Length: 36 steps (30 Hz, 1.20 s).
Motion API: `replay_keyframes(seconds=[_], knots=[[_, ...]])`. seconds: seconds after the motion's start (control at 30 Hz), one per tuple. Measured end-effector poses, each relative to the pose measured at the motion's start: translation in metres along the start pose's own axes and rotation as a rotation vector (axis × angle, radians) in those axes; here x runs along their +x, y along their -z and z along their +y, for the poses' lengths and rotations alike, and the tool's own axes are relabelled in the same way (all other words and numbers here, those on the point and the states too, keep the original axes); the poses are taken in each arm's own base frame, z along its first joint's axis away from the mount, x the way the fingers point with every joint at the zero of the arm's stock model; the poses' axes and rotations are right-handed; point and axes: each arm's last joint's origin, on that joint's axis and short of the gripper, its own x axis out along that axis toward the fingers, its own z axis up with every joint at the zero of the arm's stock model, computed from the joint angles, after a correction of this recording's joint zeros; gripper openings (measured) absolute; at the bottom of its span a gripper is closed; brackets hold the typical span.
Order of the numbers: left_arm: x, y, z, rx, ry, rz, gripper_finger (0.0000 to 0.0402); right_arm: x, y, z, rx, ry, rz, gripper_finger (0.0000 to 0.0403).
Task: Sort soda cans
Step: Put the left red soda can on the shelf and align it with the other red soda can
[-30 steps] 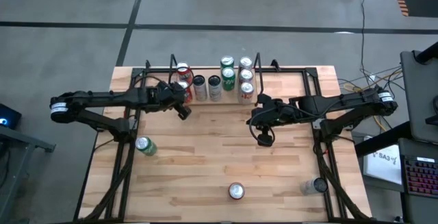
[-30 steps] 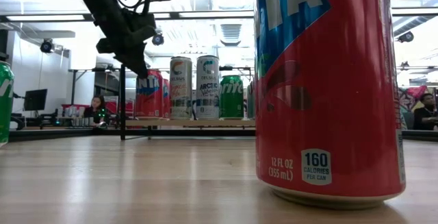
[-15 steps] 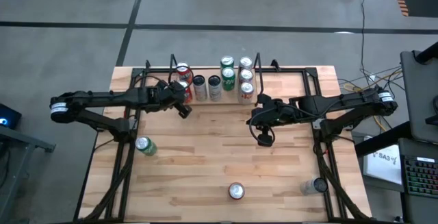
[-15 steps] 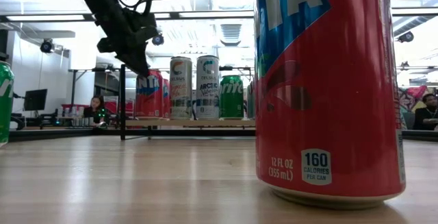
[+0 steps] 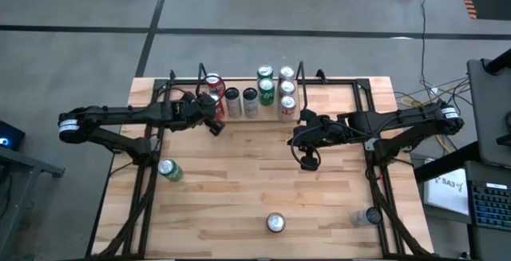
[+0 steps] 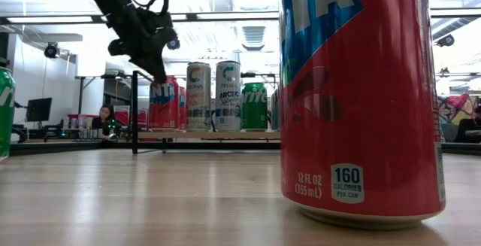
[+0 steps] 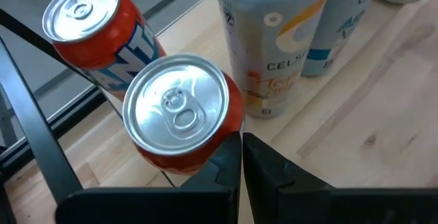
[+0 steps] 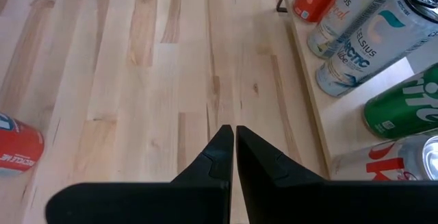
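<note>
Soda cans stand in a row at the table's far edge: two red cans (image 5: 214, 93), two slim pale ones (image 5: 241, 101), green ones (image 5: 266, 83) and silver ones (image 5: 287, 90). Three cans stand loose: green (image 5: 168, 169) at the near left, red (image 5: 275, 223) at the near edge and silver (image 5: 369, 215) at the near right. My left gripper (image 5: 215, 128) is shut, its tip close beside the nearer red can (image 7: 181, 114), about level with its top (image 6: 162, 77). My right gripper (image 5: 297, 139) is shut and hangs over bare wood (image 8: 235, 129) at mid-table. My left gripper has its shut fingertips (image 7: 233, 148) right next to the upper side wall (image 7: 229, 125) of the nearer red can, slanting down from the table's near left. I cannot tell whether they touch it. The can stands upright in the row.
A black metal frame (image 5: 172, 81) runs along the table's far and side edges. The far cans rest on a pale board (image 8: 342, 125). The loose red can (image 6: 361, 103) fills the low view's right half. Open wood lies between the arms (image 5: 255, 173).
My left gripper's tip has crept slightly toward the table's far edge, closer to the nearer red can, staying shut. The cans have kept still.
</note>
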Motion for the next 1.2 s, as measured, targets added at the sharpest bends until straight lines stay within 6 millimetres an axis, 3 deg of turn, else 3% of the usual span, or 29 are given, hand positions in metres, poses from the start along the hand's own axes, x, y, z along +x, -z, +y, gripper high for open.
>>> replay_keyframes(seconds=[0.27,0.43,0.6,1.2], knots=[[-0.001,-0.001,-0.001,0.028,0.013,-0.009,0.0000,0.000,0.000,0.000,0.000,0.000,0.000,0.0009],[-0.002,0.003,-0.004,0.206,0.134,0.057,0.0000,0.000,0.000,0.000,0.000,0.000,0.000,0.0009],[0.002,0.009,-0.002,0.327,0.076,0.063,0.0000,0.000,0.000,0.000,-0.001,0.000,0.000,0.0009],[0.003,0.005,0.001,0.291,-0.068,-0.012,0.0000,0.000,0.000,0.000,-0.008,0.000,0.000,0.0009]])
